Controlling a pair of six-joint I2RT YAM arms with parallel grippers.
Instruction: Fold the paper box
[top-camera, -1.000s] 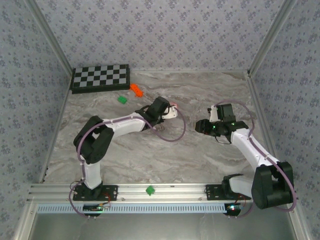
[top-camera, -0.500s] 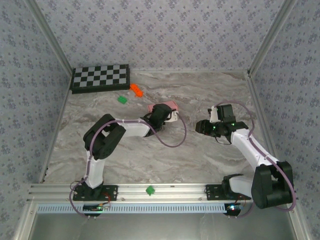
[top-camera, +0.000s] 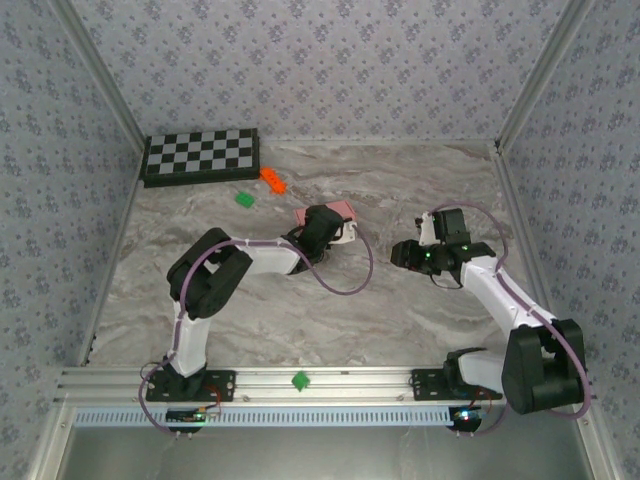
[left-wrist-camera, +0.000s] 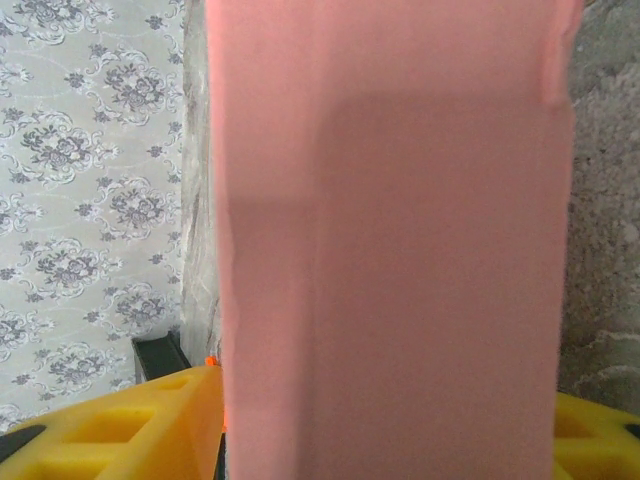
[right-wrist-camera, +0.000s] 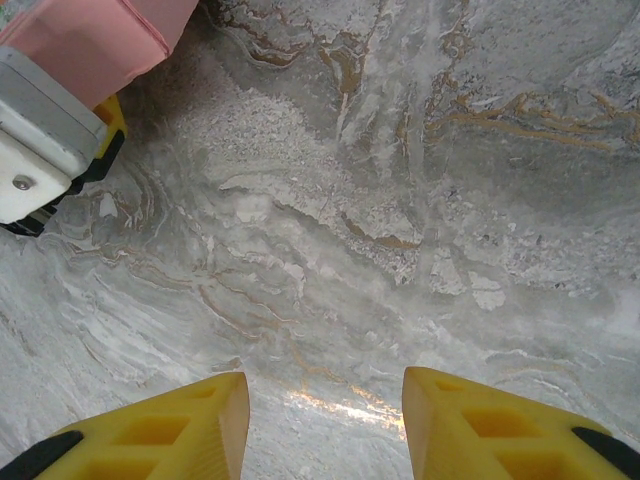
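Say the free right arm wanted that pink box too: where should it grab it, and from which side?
Probably the far right corner of the paper box, coming in from the right. That part juts clear of the left gripper, whose fingers straddle the near end, and it faces the right gripper, open over the table. Being thin card, pinch it edge-on.

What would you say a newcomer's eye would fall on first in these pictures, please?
The pink paper box sits mid-table between the yellow fingers of the left pincer. Next, the checkerboard at the far left corner, an orange brick near it. The right pincer hangs open over the marble table.
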